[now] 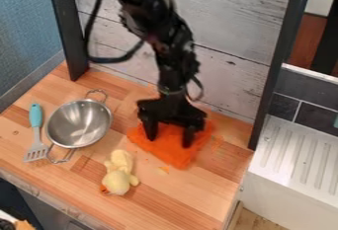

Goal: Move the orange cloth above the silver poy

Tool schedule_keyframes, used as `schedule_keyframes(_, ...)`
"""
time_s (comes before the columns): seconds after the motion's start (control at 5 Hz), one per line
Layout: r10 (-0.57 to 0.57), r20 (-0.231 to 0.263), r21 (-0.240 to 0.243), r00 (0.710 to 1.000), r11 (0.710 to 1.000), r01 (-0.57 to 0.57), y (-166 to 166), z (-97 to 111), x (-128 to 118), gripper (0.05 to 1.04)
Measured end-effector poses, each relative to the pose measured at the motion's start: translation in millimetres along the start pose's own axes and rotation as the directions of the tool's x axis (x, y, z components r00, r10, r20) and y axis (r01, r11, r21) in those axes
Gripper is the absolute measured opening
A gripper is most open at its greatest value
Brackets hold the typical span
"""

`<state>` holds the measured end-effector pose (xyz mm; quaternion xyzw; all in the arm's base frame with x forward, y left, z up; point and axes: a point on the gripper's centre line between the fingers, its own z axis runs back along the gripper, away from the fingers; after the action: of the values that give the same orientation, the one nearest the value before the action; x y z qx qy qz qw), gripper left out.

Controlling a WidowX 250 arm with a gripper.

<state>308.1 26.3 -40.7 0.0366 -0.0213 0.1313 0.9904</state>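
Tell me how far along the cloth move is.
Done: open pincer positioned at the orange cloth. In hand: no grip visible, fingers apart. Left: likely close, lift and place it above the silver pot; cloth lies on the counter, away from the pot.

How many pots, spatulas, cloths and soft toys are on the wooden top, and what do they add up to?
Pot: 1, silver
Spatula: 1, teal handle
Cloth: 1, orange
Soft toy: 1, pale yellow
Total: 4
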Motion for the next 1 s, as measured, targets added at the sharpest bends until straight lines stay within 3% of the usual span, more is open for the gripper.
schedule_keyframes(0.2,0.138,-0.024,-0.017,0.990,0.990,-0.138,25,-5,25,1.001)
schedule_keyframes(0.4,0.207,-0.027,-0.005,0.978,0.978,-0.207,44,-7,33,1.001)
schedule_keyframes(1.0,0.436,-0.049,0.010,0.899,0.900,-0.436,107,-7,28,1.001)
